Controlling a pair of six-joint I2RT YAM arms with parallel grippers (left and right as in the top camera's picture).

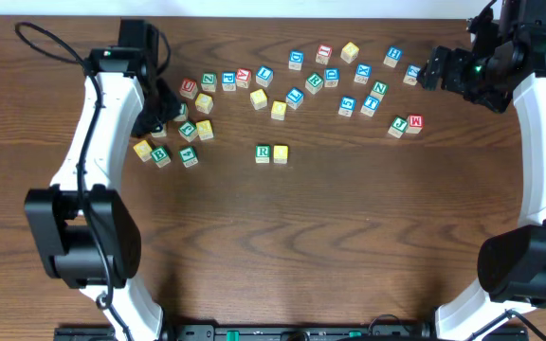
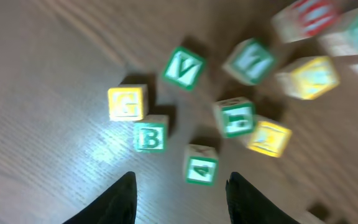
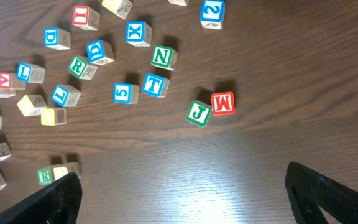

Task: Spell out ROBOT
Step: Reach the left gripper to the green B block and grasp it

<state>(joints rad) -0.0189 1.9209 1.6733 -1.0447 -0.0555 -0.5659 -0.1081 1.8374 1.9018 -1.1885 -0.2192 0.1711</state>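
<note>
In the middle of the table a green-framed R cube [image 1: 263, 152] stands with a yellow-topped cube [image 1: 281, 152] touching its right side. The green-framed B cube [image 1: 160, 154] [image 2: 150, 137] lies in the left cluster beside a yellow cube [image 2: 127, 102]. My left gripper [image 1: 167, 116] [image 2: 182, 199] hovers over that cluster, open, with nothing between its fingers; this view is blurred. A blue-framed T cube [image 1: 372, 104] [image 3: 154, 84] sits at the right among other cubes. My right gripper [image 1: 434, 71] [image 3: 185, 199] stands wide open and empty at the far right.
Many other letter cubes lie across the back of the table: a green V [image 2: 183, 67], a green N [image 3: 161, 57], a green J [image 3: 198, 113] beside a red M [image 3: 222, 103], a blue 5 [image 3: 122, 93].
</note>
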